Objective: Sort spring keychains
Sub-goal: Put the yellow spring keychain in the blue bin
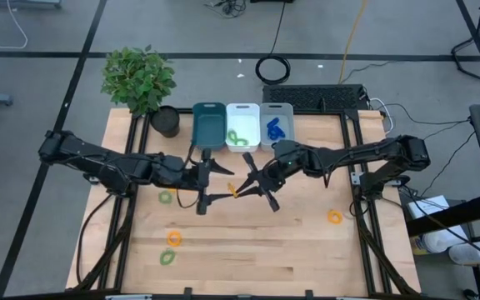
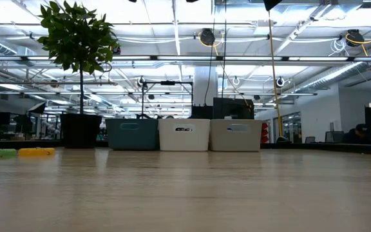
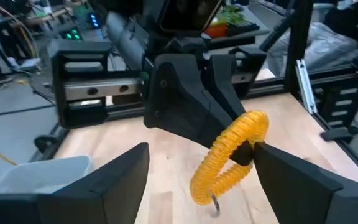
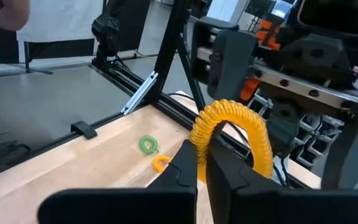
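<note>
My right jaws [image 4: 201, 163] clench an orange keychain [image 4: 235, 127] mid-counter; my left jaws [image 3: 197, 171] stand released around it. Left should close squarely before right lets go.

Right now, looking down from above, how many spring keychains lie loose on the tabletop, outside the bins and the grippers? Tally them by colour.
Orange keychains: 3
Green keychains: 2
Total: 5

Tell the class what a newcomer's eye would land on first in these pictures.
At the table's middle, the right gripper, shut, holds an orange spring keychain up to the open left gripper. Behind stand three bins in a row, beside a potted plant.
</note>
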